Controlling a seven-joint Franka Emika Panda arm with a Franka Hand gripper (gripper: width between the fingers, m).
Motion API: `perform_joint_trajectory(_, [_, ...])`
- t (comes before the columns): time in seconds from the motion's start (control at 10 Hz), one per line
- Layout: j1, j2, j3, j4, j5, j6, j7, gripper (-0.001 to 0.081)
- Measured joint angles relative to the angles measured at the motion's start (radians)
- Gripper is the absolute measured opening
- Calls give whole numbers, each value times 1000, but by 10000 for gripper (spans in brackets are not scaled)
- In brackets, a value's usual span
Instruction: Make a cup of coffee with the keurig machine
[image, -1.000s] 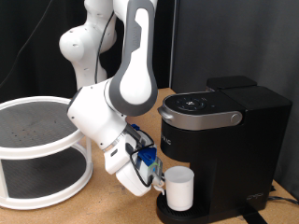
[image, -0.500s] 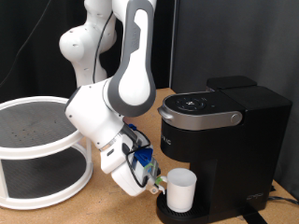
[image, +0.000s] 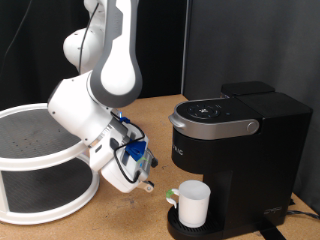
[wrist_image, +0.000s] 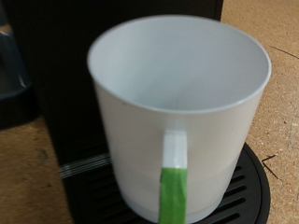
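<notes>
White cup on the Keurig drip base, end effector hanging just beside it.

The cup (image: 193, 204) stands upright on the round drip base of the keurig machine (image: 240, 150), under the brew head, its handle (wrist_image: 174, 177) turned toward the wrist camera and carrying a strip of green tape. The wrist view looks straight into it: it holds nothing, no liquid showing. It looks light, rigid and smooth-walled, so likely slippery at the body; the handle or the rim seems the surer place to pinch. The end effector (image: 148, 184) hangs low over the wooden counter (image: 120, 215), on the exterior view's left of the cup and apart from it, grasping nothing; whether its fingers are spread or closed I cannot tell. The machine's lid is down.
</notes>
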Motion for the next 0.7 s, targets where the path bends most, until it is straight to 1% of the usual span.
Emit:
perform_joint_trajectory(0.1, [0,-42,-20,-13,-47,6,21,803])
perform_joint_trajectory(0.2, [1,-113,-38,-41,-100,26,48,803])
perform_joint_trajectory(0.5, [-4,-110,-42,-44,-120,15,40,803])
perform_joint_trajectory(0.7, [-22,-137,-66,-49,-123,-20,21,803])
